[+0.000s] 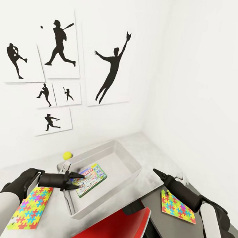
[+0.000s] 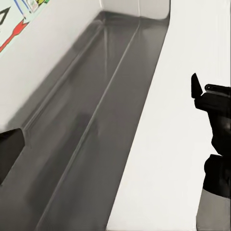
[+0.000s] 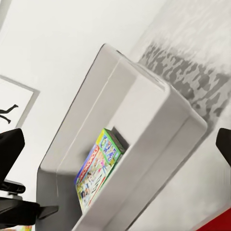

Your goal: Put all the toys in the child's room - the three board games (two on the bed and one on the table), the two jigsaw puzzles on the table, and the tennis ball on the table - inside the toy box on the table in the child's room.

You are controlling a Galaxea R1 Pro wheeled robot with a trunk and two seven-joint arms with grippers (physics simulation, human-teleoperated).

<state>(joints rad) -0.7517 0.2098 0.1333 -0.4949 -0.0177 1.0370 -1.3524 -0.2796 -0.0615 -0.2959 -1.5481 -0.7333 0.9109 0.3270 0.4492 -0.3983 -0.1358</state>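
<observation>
The toy box (image 1: 127, 160), a grey bin, stands on the light-grey table (image 1: 149, 146) by the wall corner. One board game (image 1: 90, 179) with a colourful cover lies inside it, also seen as the board game (image 3: 98, 168). My left gripper (image 1: 78, 181) hangs open over the bin's near-left wall (image 2: 96, 125), with nothing between its fingers (image 2: 199, 94). My right gripper (image 1: 157, 172) is open to the right of the bin, apart from it. The tennis ball (image 1: 68, 155) rests behind the bin's left corner. One jigsaw puzzle (image 1: 31, 207) lies under my left arm, another jigsaw puzzle (image 1: 177, 207) under my right arm.
A red chair (image 1: 118, 229) pokes in below the bin's near edge. The right puzzle rests on a darker grey surface (image 1: 173, 231). Black sports-silhouette pictures (image 1: 60, 47) hang on the white wall behind the table.
</observation>
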